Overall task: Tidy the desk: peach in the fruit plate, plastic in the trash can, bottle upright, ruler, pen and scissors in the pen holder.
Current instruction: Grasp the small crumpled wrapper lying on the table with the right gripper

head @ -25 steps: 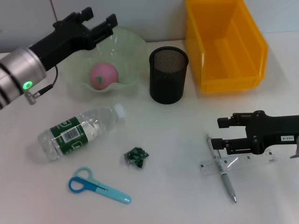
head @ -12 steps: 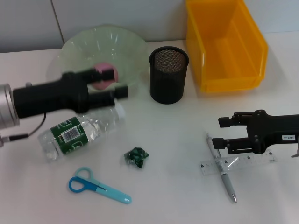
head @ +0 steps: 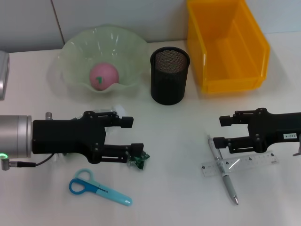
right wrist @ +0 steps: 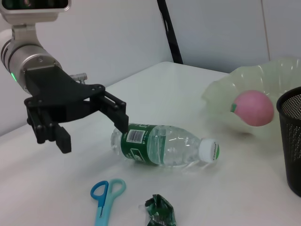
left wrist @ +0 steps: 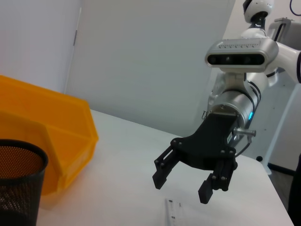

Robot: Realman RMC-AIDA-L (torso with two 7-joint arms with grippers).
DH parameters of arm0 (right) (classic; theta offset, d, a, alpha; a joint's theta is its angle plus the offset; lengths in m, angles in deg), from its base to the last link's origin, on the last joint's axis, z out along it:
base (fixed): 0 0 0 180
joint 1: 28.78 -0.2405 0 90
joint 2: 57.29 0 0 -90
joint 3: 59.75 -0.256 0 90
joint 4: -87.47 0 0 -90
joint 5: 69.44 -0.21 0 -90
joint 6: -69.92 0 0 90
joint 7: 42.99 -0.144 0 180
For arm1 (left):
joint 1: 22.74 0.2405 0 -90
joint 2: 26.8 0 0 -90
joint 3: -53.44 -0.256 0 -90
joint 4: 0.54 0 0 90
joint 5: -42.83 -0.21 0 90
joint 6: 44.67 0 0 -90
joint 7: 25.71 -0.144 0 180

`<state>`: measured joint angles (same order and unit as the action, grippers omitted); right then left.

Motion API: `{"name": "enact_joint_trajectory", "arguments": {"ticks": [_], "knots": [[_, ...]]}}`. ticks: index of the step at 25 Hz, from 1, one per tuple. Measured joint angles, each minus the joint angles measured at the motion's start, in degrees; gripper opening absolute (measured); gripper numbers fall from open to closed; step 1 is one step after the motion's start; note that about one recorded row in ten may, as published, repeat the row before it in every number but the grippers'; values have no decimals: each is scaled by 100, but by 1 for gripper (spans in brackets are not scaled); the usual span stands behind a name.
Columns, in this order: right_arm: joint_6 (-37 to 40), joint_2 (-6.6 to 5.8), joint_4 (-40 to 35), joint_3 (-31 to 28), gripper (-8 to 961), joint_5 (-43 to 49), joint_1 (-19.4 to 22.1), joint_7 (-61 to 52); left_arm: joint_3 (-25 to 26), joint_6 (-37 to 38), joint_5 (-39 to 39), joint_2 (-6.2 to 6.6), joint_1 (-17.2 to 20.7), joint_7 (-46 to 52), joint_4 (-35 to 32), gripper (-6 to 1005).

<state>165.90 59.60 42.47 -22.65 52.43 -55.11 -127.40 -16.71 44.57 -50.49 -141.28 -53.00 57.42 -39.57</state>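
The pink peach [head: 104, 76] lies in the pale green fruit plate [head: 75, 52]. My left gripper [head: 135, 134] is open and hovers low over the lying bottle [right wrist: 162, 146], hiding most of it in the head view. The green plastic wrapper [head: 139, 161] peeks out by its lower finger. Closer to me lie the blue scissors [head: 99, 187]. At the right, my right gripper [head: 220, 131] is open just above the clear ruler [head: 242, 163] and the pen [head: 226, 178], which cross each other. The black mesh pen holder [head: 170, 75] stands at the back centre.
A yellow bin [head: 225, 44] stands at the back right beside the pen holder. The left wrist view shows my right gripper [left wrist: 181, 188] over the ruler [left wrist: 173, 214], with the bin [left wrist: 47, 136] and pen holder [left wrist: 19, 179] nearer at the left.
My left arm swung from over the fruit plate toward me and down, and now sits over the bottle. The right gripper has barely moved.
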Motion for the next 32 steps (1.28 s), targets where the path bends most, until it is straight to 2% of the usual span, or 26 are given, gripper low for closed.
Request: {"name": "enact_joint_trajectory", "arguments": {"ticks": [4, 9, 11, 12, 13, 15, 17, 18, 21, 24, 26, 27, 28, 32], "knots": [[29, -1, 0, 8, 756, 4, -36, 4, 18, -21, -25, -11, 13, -65, 13, 785], [339, -12, -73, 17, 756, 0, -268, -207, 56, -13, -29, 64, 27, -74, 33, 784], [474, -58, -151, 72, 755, 86, -494, -612, 117, 12, -31, 106, 37, -74, 36, 784], [548, -155, -181, 235, 755, 239, -778, -1089, 155, 23, -32, 129, 48, -74, 37, 784], [548, -155, -181, 235, 755, 239, -778, -1089, 186, 30, -31, 146, 56, -75, 37, 784], [574, -239, -178, 425, 755, 386, -1091, -1532, 253, 35, -34, 162, 74, -106, 38, 784], [487, -309, -141, 757, 755, 469, -1541, -1946, 286, 36, -34, 166, 82, -131, 38, 785], [487, -309, -141, 757, 755, 469, -1541, -1946, 286, 36, -34, 166, 82, -131, 38, 785], [293, -318, -113, 1239, 755, 596, -1919, -2245, 286, 36, -34, 166, 82, -131, 38, 785], [11, -233, -100, 1696, 755, 863, -2225, -2428, 415, 39, -138, 186, 164, -249, 27, 785], [-150, -123, -100, 1993, 755, 1065, -2405, -2482, 442, 39, -171, 186, 174, -257, 35, 785], [-310, 5, -100, 2236, 755, 1239, -2542, -2503, 484, 29, -215, 197, 217, -283, 44, 785], [-310, 5, -100, 2236, 755, 1239, -2542, -2503, 484, 29, -215, 197, 217, -283, 44, 785], [-655, 200, -88, 2794, 754, 1393, -2726, -2508, 586, 33, -231, 230, 313, -295, 34, 785]]}}
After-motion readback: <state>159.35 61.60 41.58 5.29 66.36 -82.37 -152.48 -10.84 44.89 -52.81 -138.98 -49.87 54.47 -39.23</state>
